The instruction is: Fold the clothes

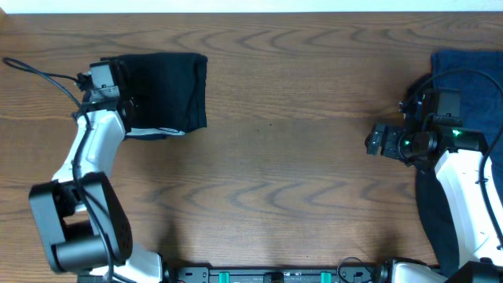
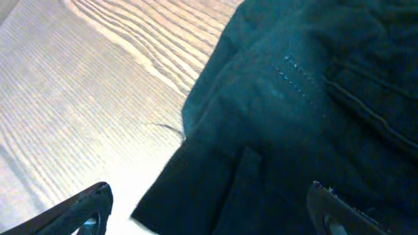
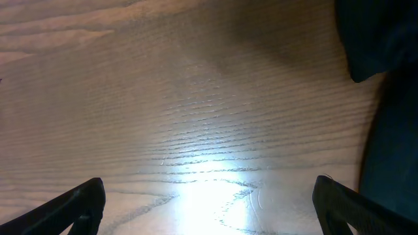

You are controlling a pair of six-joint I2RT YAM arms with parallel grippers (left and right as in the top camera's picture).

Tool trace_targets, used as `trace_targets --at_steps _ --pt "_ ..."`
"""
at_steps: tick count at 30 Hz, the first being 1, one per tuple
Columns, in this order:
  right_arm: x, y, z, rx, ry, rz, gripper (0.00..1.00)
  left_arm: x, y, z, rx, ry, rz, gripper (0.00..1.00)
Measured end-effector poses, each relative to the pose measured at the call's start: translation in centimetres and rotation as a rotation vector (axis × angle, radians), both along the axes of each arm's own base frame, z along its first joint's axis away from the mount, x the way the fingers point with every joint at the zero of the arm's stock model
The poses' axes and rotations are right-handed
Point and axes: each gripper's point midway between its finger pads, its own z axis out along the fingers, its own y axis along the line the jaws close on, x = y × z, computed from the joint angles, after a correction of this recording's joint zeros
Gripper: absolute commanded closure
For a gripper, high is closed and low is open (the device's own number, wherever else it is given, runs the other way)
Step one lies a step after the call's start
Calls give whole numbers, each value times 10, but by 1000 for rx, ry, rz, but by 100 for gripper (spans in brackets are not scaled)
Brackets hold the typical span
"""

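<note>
Evidently the left gripper (image 2: 209, 212) is hovering with its jaws spread wide, gripping nothing, and the folded black garment (image 1: 169, 86) is lying directly beneath its fingertips. That fold is looking finished. The right gripper (image 1: 376, 143) is hanging open over bare table (image 1: 291, 157), with the navy cloth (image 1: 471, 79) behind it. By my judgement, the next move is calling for a reach back to that navy piece.

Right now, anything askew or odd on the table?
One small thing: a pale grey-white strip pokes out at the near-left corner of the folded black cloth garment, so that fold isn't clean. The navy-blue cloth at the right edge of the wooden table lies spread out, not folded. Nothing spilled or damaged.
</note>
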Motion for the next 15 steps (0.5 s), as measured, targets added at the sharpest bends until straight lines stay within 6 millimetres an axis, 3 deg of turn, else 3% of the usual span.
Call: trace_targets --at_steps 1,3,4,5,7,8,10,15 --pt "0 0 0 0 0 0 1 0 -1 9 1 -23 -2 5" --pt "0 0 0 0 0 0 1 2 -4 33 -9 -91 -11 20" --pt "0 0 0 0 0 0 1 4 -7 46 -18 -130 -19 39" --pt "0 0 0 0 0 0 1 6 -11 63 -30 -177 -40 67" --pt "0 0 0 0 0 0 1 9 -18 87 -54 -249 -72 89" --pt "0 0 0 0 0 0 1 11 -24 97 -76 -277 -94 94" --pt "0 0 0 0 0 0 1 13 -39 105 -148 -303 -152 94" --pt "0 0 0 0 0 0 1 14 -87 72 -394 -227 -288 94"
